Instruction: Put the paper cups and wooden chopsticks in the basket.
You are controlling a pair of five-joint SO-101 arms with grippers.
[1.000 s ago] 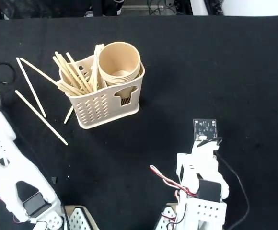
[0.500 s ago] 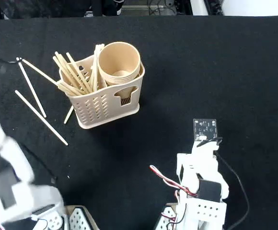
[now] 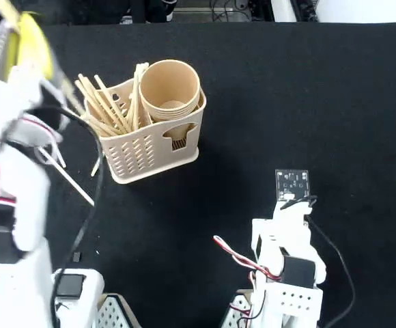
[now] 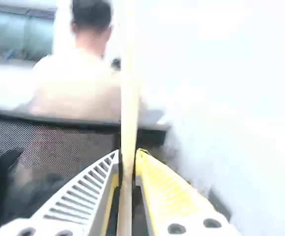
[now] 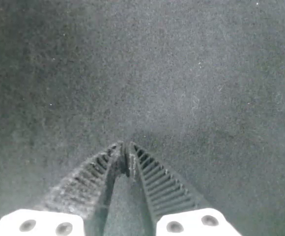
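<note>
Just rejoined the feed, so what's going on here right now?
The left end effector is shut on a wooden chopstick, held up in the air. The basket already holds stacked paper cups and a bunch of chopsticks, with loose chopsticks lying on the black cloth beside it. The right end effector is shut, low over the cloth, holding nothing.
</note>
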